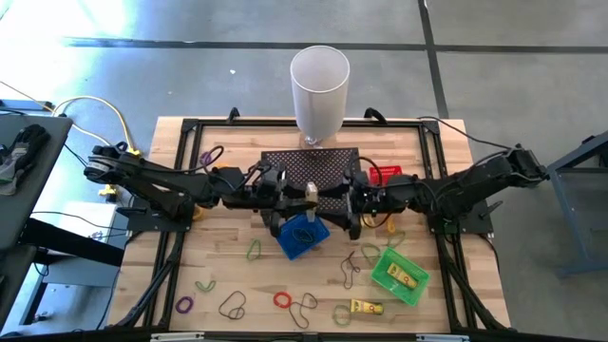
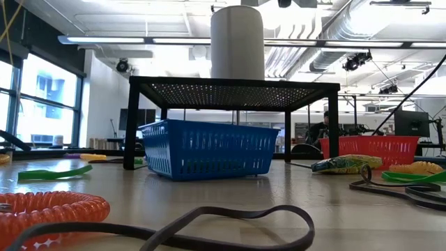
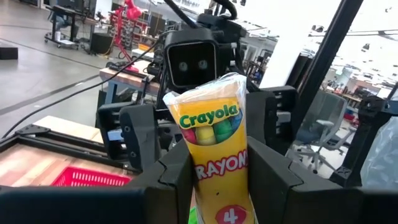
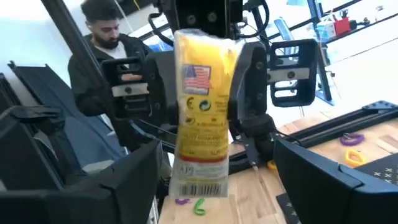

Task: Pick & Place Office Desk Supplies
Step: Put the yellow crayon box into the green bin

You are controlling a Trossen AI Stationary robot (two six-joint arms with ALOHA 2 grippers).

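Left tool (image 3: 217, 180): fingers (image 3: 168, 177) closed partway on a yellow Crayola crayon pack (image 3: 217, 143), held upright above the middle of the surface (image 1: 237, 285), over the blue basket (image 1: 302, 237).

Right tool (image 4: 214, 168): faces the left one from just beside it, fingers (image 4: 130, 174) spread wide to either side of the pack, not touching it. In the right wrist view the pack's back, with flag and barcode, hangs between them.

Both arms reach in level from the surface's left and right edges and meet near its centre, just in front of the black mesh stand (image 1: 313, 166). A tall white cylinder (image 1: 319, 90) sits at the stand's rear edge. A red basket (image 1: 385, 175) lies right of the stand.

A green basket (image 1: 400, 275) toward the front right corner holds a yellow pack; another yellow pack (image 1: 366, 307) lies just in front of it.

Loose bands lie scattered along the front half of the surface: red ring (image 1: 282, 300), purple ring (image 1: 184, 306), dark loops (image 1: 233, 306), olive loop (image 1: 255, 251). A purple loop (image 1: 206, 157) lies near the rear left corner.

A person (image 4: 109, 56) in dark clothing is visible beyond the surface in the right wrist view.
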